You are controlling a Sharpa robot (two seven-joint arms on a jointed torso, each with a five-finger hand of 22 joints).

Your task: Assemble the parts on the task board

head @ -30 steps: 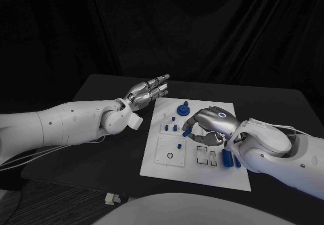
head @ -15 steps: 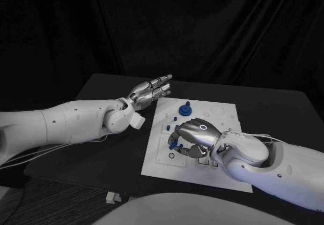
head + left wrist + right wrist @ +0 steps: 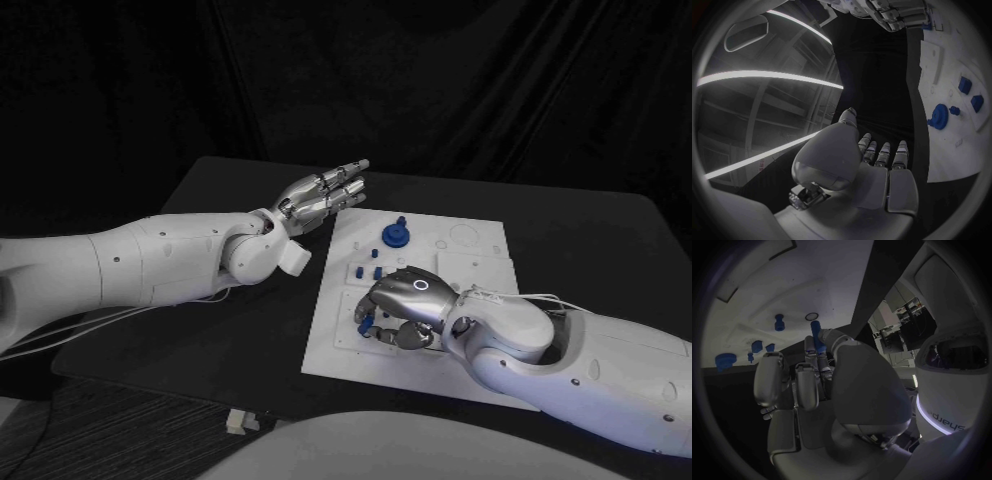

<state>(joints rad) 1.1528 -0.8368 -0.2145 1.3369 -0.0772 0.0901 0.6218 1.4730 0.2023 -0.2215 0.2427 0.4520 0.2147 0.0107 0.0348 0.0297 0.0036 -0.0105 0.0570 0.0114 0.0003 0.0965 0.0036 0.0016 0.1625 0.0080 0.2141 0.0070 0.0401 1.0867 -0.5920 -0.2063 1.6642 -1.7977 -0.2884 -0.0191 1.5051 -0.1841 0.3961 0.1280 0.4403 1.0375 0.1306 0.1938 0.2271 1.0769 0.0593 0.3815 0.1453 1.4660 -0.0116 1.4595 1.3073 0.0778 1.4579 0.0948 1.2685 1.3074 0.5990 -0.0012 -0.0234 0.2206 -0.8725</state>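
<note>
The white task board (image 3: 483,245) lies in the middle of the black table. My right hand (image 3: 405,303) hangs over the board's near-left area and pinches a small blue peg (image 3: 817,333) in its fingertips, close to a small ring-shaped hole (image 3: 811,316). The peg's blue tip (image 3: 364,317) shows under the fingers. A round blue part (image 3: 392,236) stands near the board's far edge, and small blue pieces (image 3: 364,270) stand just beyond the right hand. My left hand (image 3: 326,189) hovers flat, fingers stretched out and holding nothing, off the board's far-left corner.
The left wrist view shows my left hand (image 3: 873,165), the board (image 3: 954,70), the round blue part (image 3: 939,116) and two blue pieces (image 3: 965,85). More blue pieces (image 3: 779,321) stand ahead of the right hand. Black table (image 3: 231,200) surrounds the board.
My right hand has moved with the blue peg from the board's middle to its near-left area and sunk lower. The left hand has stayed in place.
</note>
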